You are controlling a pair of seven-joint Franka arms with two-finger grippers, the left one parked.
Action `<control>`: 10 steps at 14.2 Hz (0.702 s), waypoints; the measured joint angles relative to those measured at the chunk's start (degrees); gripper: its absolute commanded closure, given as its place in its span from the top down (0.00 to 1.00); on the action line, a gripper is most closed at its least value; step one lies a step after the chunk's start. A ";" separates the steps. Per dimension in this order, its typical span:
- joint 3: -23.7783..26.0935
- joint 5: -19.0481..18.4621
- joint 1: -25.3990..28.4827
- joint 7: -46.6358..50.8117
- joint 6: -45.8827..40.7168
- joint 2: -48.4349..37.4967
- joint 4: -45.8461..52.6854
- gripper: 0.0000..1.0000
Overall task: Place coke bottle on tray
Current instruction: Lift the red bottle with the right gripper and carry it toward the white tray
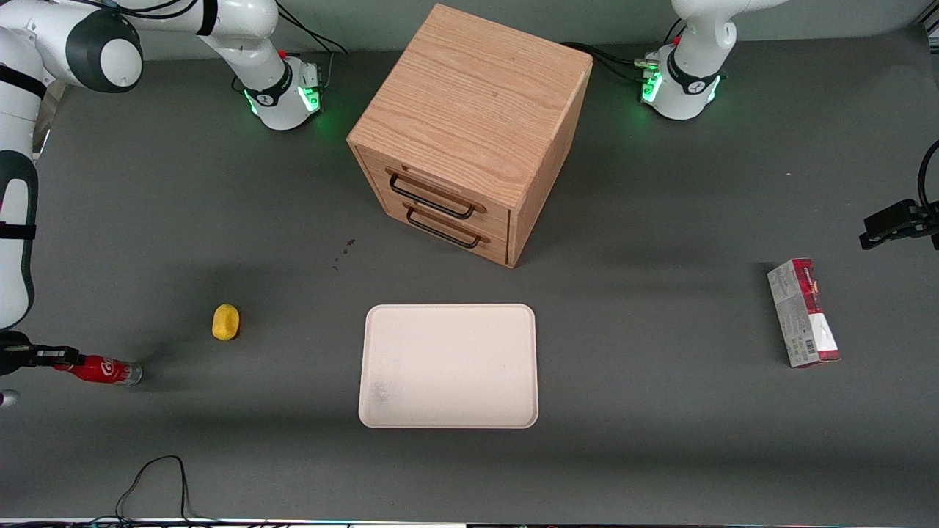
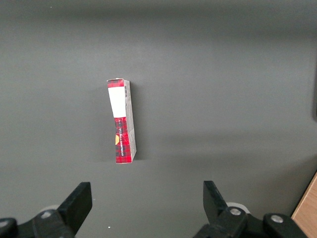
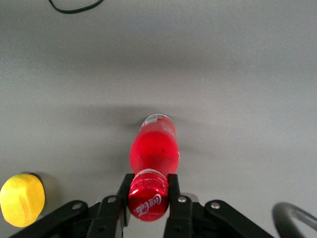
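Gripper (image 3: 148,194) clamped on coke bottle (image 3: 152,148) at its cap end (working arm's end of table); bottle about upright. Tray (image 1: 448,365) well apart.

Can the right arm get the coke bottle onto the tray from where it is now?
Probably yes. The gripper is shut on the coke bottle near the cap, at the working arm's end of the table. Only bare table lies between it and the tray; the yellow object sits off that line.
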 measured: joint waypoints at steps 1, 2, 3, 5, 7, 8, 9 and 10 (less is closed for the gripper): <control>0.00 0.00 0.00 -0.78 -0.24 -0.28 0.17 0.00; 0.00 -0.01 0.00 -1.47 -0.95 -0.70 0.63 0.00; 0.00 -0.03 -0.01 -2.02 -2.59 -1.34 1.51 0.00; -0.04 -0.04 -0.02 -2.67 -7.80 -3.71 3.65 0.00; -0.13 -0.04 -0.03 -3.22 -14.12 -7.02 5.93 0.00; -0.25 -0.05 -0.04 -3.95 -17.26 -8.77 6.89 0.00; -0.38 -0.06 -0.07 -4.82 -19.99 -10.37 7.84 0.00; -0.53 -0.13 -0.10 -5.83 -22.19 -11.90 8.84 0.00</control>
